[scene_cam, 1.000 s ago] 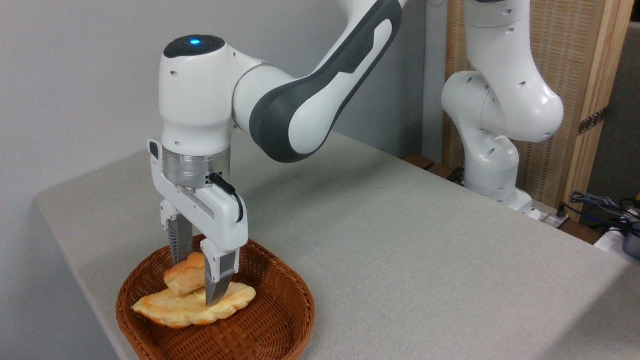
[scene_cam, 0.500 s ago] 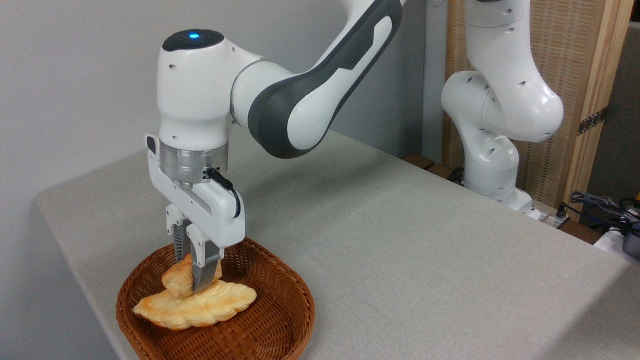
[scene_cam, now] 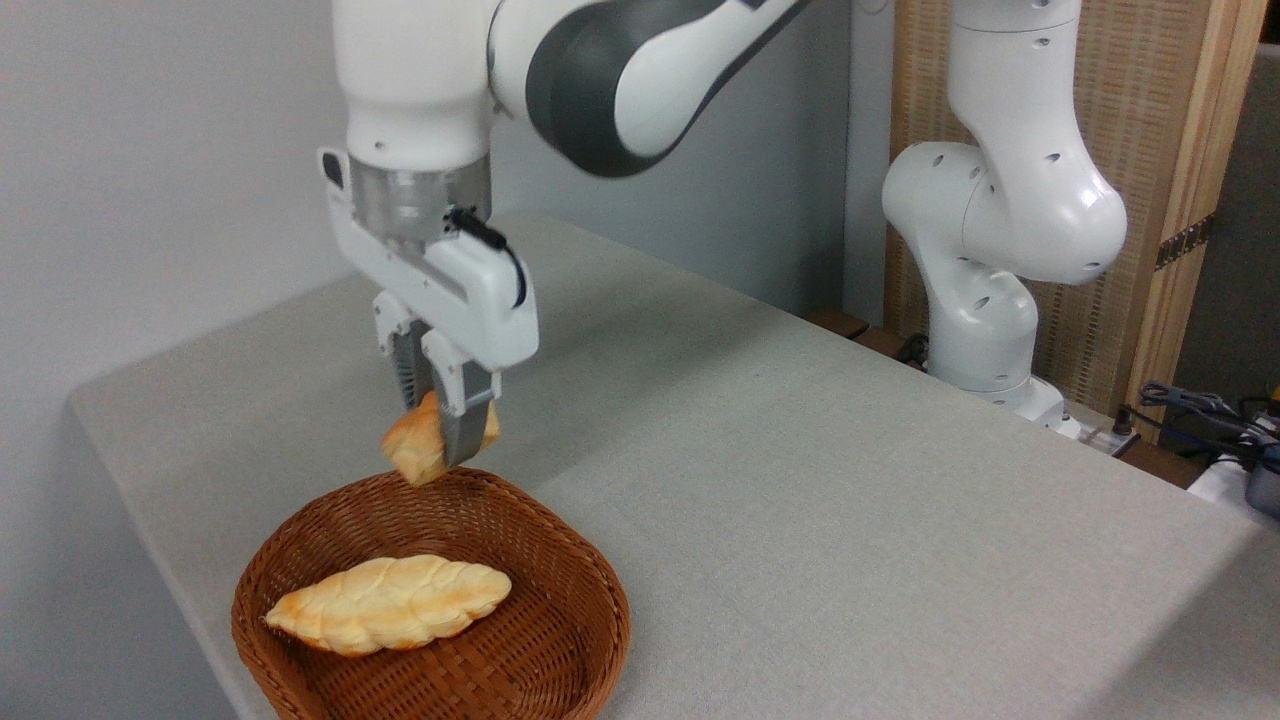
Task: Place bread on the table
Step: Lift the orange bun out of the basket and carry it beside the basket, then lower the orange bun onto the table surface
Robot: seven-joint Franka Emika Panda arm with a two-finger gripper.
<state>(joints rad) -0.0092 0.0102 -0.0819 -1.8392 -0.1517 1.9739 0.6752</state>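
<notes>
The two fingers (scene_cam: 462, 425) were pressed together on the bread (scene_cam: 418, 447), one on each side of it, so the small golden bun hung tilted in the air at left of centre in the frame. It was clear of everything below, just above the far rim of the basket (scene_cam: 560, 660). The gripper (scene_cam: 446, 432) pointed straight down from a white arm (scene_cam: 620, 75) that came in from the upper middle of the frame. In the lower left, the brown wicker basket sat on the table (scene_cam: 820, 480) near its front edge, and a longer pale braided loaf (scene_cam: 390, 603) lay flat inside it. The grey-beige tabletop stretched away to the right.
</notes>
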